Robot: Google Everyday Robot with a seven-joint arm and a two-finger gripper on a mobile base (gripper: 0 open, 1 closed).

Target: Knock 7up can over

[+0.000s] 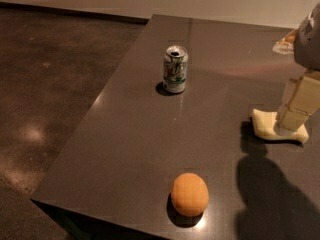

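Note:
The 7up can (175, 69) stands upright on the dark table (130, 149), left of centre toward the far side. It has a white-silver body with green markings and an opened silver top. My gripper (291, 115) hangs at the right edge of the view, pointing down, far to the right of the can and a little nearer. It is high above the table. Nothing touches the can.
An orange ball (190, 194) lies near the table's front edge. A pale yellowish object (284, 40) sits at the far right behind my arm. The table's left edge drops to a dark floor (45, 84). My arm's shadow falls on the front right.

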